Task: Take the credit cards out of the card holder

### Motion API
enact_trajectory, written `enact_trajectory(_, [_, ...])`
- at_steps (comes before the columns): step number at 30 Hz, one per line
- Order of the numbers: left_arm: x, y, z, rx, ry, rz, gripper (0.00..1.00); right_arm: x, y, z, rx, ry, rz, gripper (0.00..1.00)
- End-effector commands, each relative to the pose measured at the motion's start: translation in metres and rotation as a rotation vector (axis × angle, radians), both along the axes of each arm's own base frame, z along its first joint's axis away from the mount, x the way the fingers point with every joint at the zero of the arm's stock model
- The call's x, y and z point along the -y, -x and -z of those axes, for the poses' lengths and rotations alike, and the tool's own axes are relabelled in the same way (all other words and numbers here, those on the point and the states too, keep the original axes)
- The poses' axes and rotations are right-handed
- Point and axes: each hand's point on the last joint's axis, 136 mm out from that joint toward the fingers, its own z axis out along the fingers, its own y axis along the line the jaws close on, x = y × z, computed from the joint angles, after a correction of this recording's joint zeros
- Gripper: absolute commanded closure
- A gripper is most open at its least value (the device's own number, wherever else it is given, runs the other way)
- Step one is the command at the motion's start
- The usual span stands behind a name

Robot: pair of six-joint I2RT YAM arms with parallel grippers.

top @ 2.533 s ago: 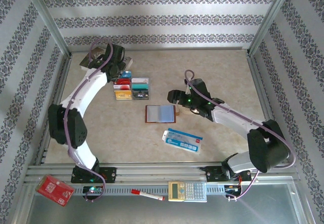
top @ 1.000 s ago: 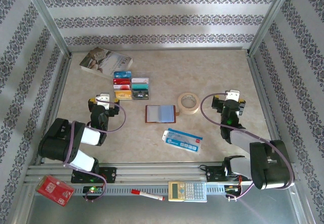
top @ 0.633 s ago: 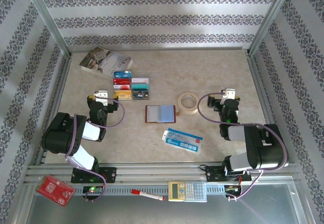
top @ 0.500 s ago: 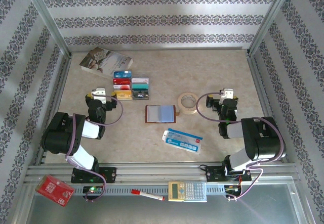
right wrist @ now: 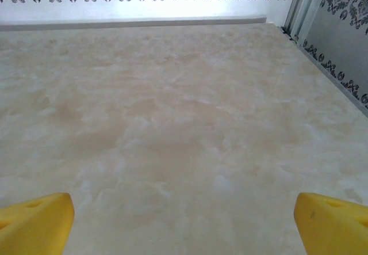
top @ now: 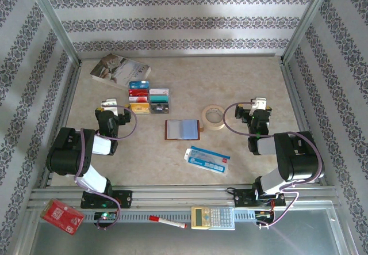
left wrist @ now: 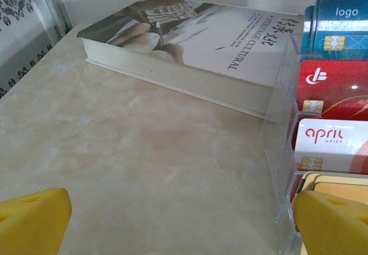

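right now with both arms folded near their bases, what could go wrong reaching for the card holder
The tape roll sits just beside the card holder; the right arm could knock it on the way in. One of the left fingers is right beside the clear tray of credit cards; a swing might shove it.

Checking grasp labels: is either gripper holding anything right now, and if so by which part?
Nothing is held. The left gripper stands open over the table, beside the clear card rack. The right gripper stands open over the table too.
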Motion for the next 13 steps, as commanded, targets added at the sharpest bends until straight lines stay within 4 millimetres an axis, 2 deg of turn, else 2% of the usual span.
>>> enact_trajectory(1, [-0.0018, -0.0035, -0.0035, 0.003, 0.022, -0.006, 0.0, 0.0035, -0.0049, -0.0084, 0.029, -0.009, 0.024, 0.02])
enact_trajectory(13, [-0.0015, -0.0044, -0.0031, 0.001, 0.021, -0.004, 0.0, 0.0027, -0.0045, -0.0072, 0.023, -0.003, 0.023, 0.02])
